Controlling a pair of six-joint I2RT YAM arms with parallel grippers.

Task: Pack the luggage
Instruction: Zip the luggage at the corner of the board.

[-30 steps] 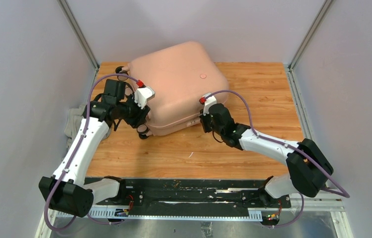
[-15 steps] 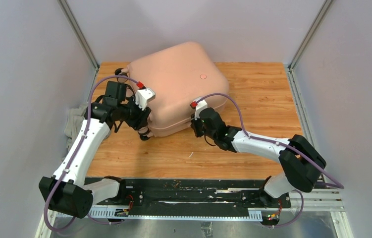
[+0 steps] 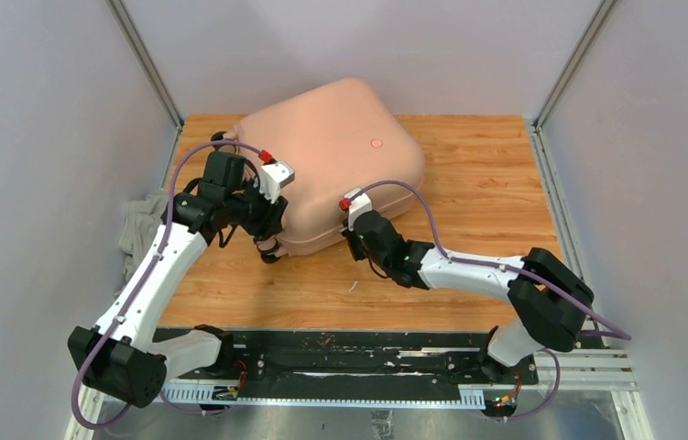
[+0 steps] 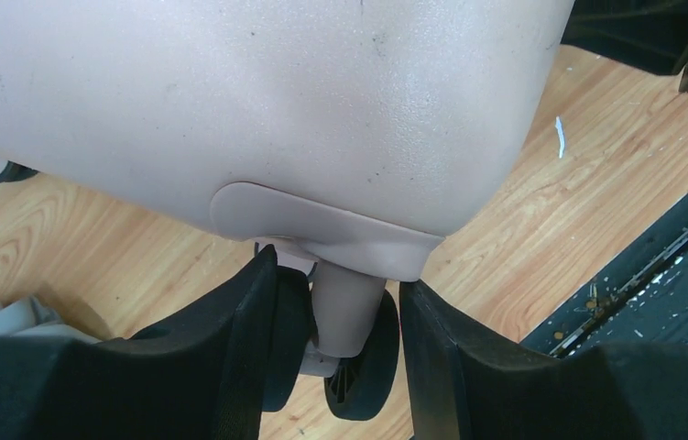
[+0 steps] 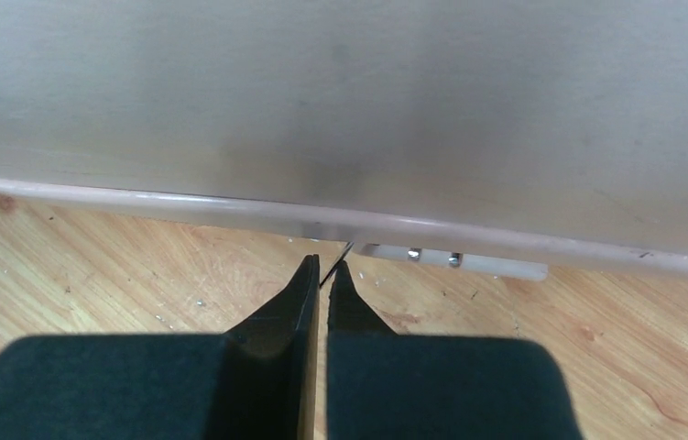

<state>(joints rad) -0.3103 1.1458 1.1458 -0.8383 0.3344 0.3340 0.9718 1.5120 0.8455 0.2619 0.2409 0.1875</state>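
On the light wooden table (image 3: 486, 183), toward its back left, the small pale pink hard-shell suitcase (image 3: 340, 156) lay closed. The left gripper (image 4: 338, 275) was closing on its near-corner black double spinner wheel (image 4: 358, 376); that caster could swivel and let the case twist free. The right gripper (image 5: 324, 270), pinched shut at the seam, might skid off the smooth shell.

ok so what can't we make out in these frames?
- Luggage contents: shell closed, every view.
- Right gripper, right wrist: thin dark strand at its shut tips, too small to identify.
- Left gripper, left wrist: fingers flank a wheel; how firmly they will grip it unclear.
- Grey cloth, top view: partly under the left arm.
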